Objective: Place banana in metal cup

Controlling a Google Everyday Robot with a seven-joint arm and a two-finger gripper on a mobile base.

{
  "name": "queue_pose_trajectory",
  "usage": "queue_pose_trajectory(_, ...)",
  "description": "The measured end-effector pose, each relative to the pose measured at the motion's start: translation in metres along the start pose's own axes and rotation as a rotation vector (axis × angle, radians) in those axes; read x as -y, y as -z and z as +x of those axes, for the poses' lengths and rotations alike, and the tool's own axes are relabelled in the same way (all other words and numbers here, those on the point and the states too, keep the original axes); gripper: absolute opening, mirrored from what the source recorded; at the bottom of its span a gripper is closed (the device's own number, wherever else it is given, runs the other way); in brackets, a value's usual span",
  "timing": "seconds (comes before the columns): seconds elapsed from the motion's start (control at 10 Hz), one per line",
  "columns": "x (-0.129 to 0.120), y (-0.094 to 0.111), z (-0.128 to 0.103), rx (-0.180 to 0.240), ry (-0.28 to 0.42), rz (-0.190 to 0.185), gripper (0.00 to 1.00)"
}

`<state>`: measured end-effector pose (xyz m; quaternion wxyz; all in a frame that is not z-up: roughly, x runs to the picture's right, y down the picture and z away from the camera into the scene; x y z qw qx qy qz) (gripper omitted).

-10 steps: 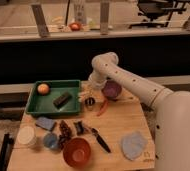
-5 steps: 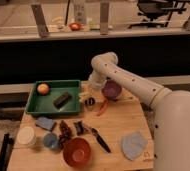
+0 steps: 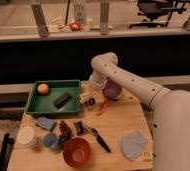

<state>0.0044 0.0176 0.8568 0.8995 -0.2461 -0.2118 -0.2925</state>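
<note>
My gripper hangs from the white arm, just right of the green tray and left of the purple bowl. Its pale fingers are opening at the gripper's end. The small metal cup stands on the wooden table directly under the gripper. The open fingers are above the table. No banana shows at the wrist.
A green tray holds an orange fruit and a dark block. A red chili lies by the cup. In front are a red bowl, a white container, a blue-grey cup, a black tool and a grey cloth.
</note>
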Motion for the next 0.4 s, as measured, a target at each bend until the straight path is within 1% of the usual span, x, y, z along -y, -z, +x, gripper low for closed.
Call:
queue_pose_trajectory(0.1, -0.0005, -0.0002, 0.0004, -0.001, 0.000, -0.004, 0.79)
queue_pose_trajectory(0.4, -0.0020, -0.0008, 0.0014, -0.001, -0.004, -0.010, 0.80)
